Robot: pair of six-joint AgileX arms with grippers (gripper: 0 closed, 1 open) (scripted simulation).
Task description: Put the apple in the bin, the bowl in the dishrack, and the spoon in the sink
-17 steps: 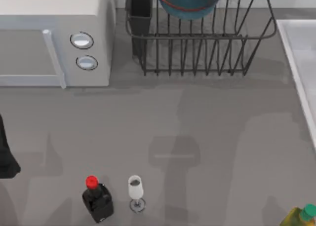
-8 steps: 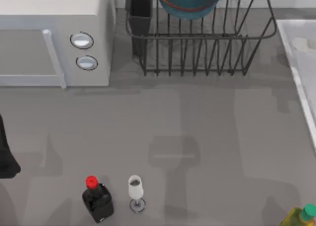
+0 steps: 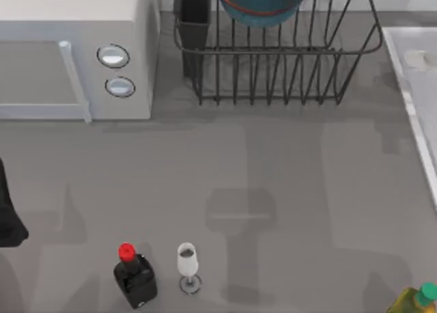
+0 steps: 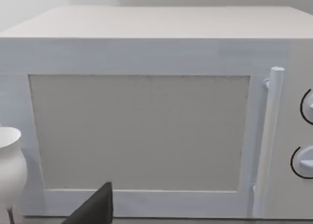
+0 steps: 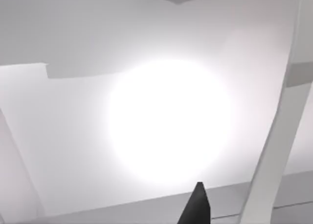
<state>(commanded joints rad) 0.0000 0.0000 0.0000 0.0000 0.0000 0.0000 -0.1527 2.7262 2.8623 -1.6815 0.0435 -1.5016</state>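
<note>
The blue bowl (image 3: 263,4) with its reddish rim stands inside the black wire dishrack (image 3: 280,60) at the back centre. In the light grey sink (image 3: 410,87) at the right edge lies a small pale oval shape (image 3: 414,57), the spoon. A dark tip of my right gripper (image 5: 197,206) hangs over a bright white surface. My left arm (image 3: 8,214) is parked at the left edge, and its gripper (image 4: 94,210) faces the microwave door. The apple and the bin are out of view.
A white microwave (image 3: 68,53) fills the back left. Near the front stand a black bottle with a red cap (image 3: 134,277) and a wine glass (image 3: 187,265). A yellow-green bottle (image 3: 418,301) is at the front right corner.
The pale oval spoon has appeared in the sink, where nothing showed a second ago. The arm shadow over the right of the table has shifted. The left arm has not moved.
</note>
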